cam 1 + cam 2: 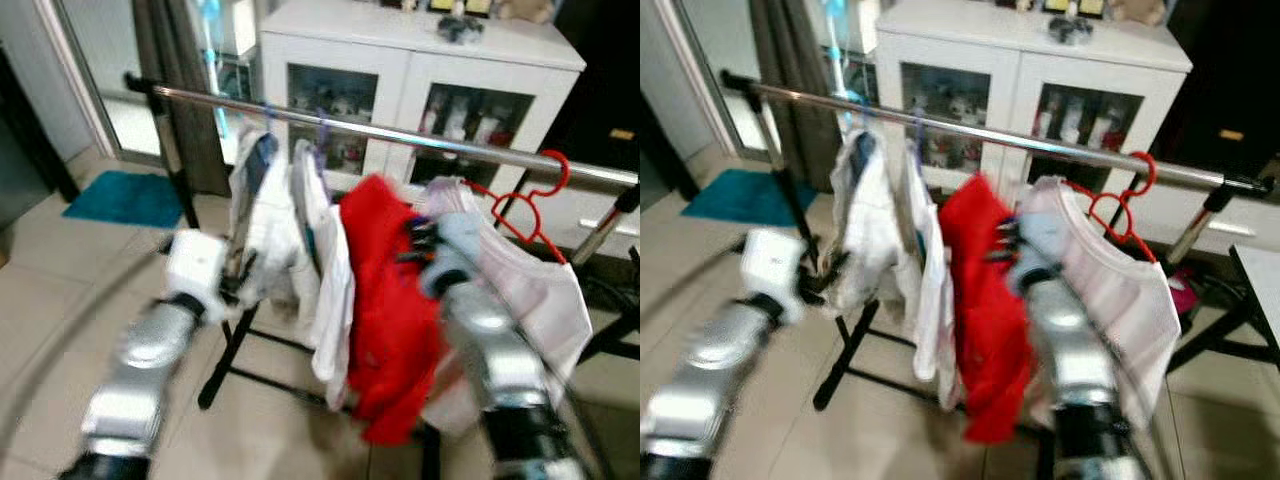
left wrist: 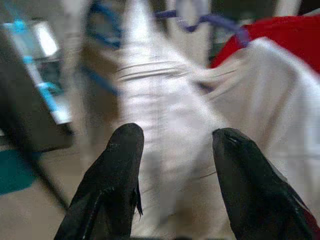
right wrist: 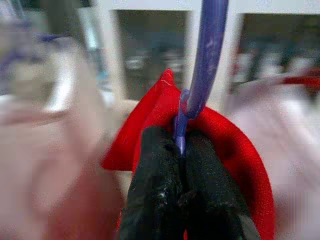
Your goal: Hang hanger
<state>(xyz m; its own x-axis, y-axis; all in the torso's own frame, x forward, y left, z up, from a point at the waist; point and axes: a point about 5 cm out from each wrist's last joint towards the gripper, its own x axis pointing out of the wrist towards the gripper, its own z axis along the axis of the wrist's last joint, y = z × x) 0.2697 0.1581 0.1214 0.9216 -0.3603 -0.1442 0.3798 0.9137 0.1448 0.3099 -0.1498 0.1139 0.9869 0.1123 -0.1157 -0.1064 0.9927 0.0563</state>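
Purple hanger carrying the red garment is pinched at its neck between the closed fingers of the right gripper; the hook rises above the fingertips. In the head views the red garment sits below the metal rail, between a white shirt on its left and a pale pink-white shirt on its right. Cannot tell whether the purple hook is on the rail; views are blurred. The pale shirt hangs on a red hanger hooked over the rail. Left gripper has its fingers spread apart, holding nothing, pointed at a white garment hanging toward the rail's left end. White cabinet with glass doors stands behind the rack; teal mat on the tiled floor at left.
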